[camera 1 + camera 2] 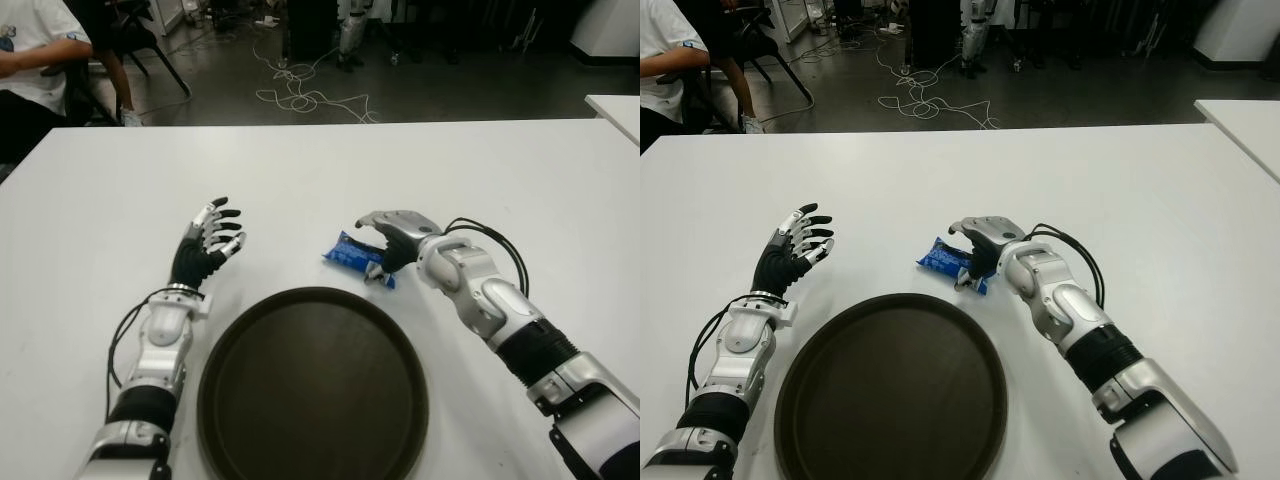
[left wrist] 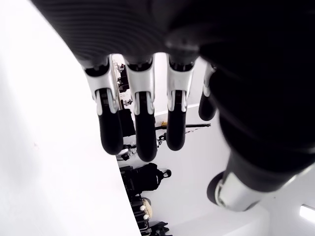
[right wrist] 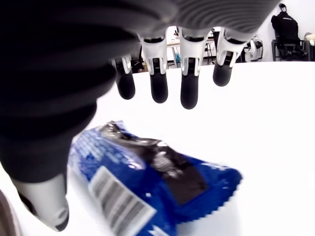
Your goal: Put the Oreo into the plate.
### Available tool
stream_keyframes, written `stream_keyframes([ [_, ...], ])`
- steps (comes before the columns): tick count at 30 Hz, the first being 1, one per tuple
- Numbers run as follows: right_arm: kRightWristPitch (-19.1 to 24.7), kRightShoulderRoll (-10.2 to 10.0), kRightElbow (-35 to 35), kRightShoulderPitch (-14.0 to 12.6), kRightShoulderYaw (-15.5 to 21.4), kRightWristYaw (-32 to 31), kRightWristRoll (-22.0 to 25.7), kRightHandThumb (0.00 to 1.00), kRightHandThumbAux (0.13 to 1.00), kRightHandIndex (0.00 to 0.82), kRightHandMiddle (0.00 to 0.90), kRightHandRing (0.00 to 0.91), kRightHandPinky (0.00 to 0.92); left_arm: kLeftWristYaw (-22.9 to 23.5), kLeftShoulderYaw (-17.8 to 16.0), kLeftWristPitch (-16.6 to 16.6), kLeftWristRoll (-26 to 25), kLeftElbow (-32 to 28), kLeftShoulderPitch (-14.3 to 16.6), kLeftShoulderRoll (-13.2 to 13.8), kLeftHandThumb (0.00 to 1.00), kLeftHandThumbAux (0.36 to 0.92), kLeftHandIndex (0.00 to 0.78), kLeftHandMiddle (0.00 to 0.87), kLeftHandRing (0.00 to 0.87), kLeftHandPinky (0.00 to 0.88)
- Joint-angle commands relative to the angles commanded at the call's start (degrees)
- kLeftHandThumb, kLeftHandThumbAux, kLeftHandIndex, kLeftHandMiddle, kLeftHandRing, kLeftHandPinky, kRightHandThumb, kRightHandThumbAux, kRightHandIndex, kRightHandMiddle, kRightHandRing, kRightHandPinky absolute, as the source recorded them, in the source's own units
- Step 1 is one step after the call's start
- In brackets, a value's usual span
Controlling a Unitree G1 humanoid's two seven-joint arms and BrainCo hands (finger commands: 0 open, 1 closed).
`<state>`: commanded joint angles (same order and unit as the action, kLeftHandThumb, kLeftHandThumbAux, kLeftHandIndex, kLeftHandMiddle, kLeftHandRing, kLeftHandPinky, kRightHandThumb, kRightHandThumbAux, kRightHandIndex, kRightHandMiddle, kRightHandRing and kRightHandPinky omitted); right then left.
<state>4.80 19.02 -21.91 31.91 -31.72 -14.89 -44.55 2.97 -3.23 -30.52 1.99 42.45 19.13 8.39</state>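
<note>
A blue Oreo packet (image 1: 350, 252) lies flat on the white table (image 1: 300, 180), just beyond the far right rim of the dark round plate (image 1: 313, 385). My right hand (image 1: 378, 252) hovers over the packet's right end. Its fingers arch above the packet and its thumb comes down at the near side. In the right wrist view the Oreo packet (image 3: 147, 187) sits under the palm, with the fingertips (image 3: 189, 96) stretched out past it and not closed on it. My left hand (image 1: 208, 243) shows left of the plate, open with spread fingers, holding nothing.
A seated person in a white shirt (image 1: 30, 50) is at the far left corner beyond the table. Cables (image 1: 300, 95) lie on the floor behind. Another white table's corner (image 1: 615, 108) shows at the right.
</note>
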Motion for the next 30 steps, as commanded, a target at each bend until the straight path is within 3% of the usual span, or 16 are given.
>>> stream_keyframes([
  [10,0.1,0.3,0.6,-0.1,0.2,-0.7,-0.2,0.000,0.719,0.180,0.185,0.168,0.129,0.5,-0.1,0.2,-0.5,-0.5,-0.2,-0.2,0.451,0.765,0.128,0.240,0.270,0.310],
  [30,0.3,-0.2,-1.1,0.1,-1.1,-0.6,-1.3,0.000,0.726,0.181,0.188,0.173,0.137,0.8,-0.3,0.1,-1.0,-1.1,-0.5,-0.5,0.391,0.759,0.139,0.255,0.276,0.306],
])
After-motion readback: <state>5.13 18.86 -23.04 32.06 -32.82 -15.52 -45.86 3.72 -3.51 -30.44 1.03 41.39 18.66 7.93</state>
